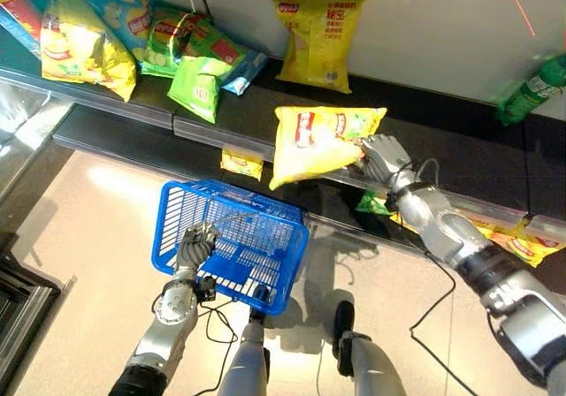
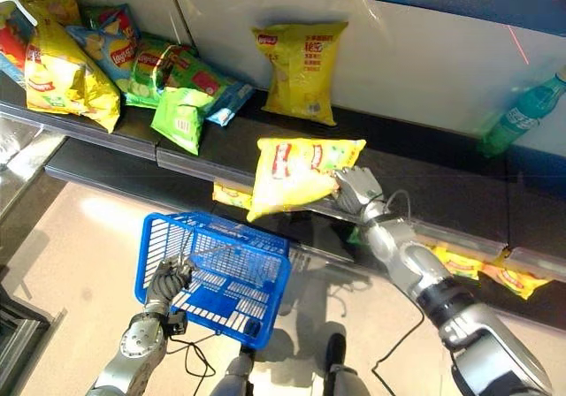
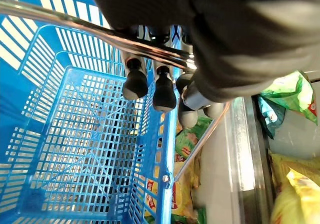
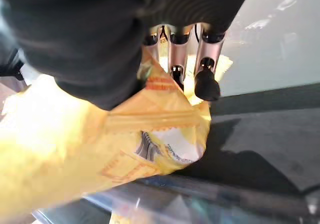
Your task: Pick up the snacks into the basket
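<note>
With the right hand [image 1: 382, 157] clenched on the yellow chip bag [image 1: 317, 140], carry it over the blue basket [image 1: 232, 241], whose handle the left hand [image 1: 195, 246] grips, before letting go.

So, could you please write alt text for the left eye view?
The robot's right hand grips a yellow chip bag lifted off the dark shelf, above and beside the empty blue basket that its left hand holds by the wire handle. More snack bags lie on the shelf.

You see a yellow snack bag [image 1: 318, 141] with a red logo, a blue slatted basket [image 1: 232, 241], and a dark shelf [image 1: 460, 157].
</note>
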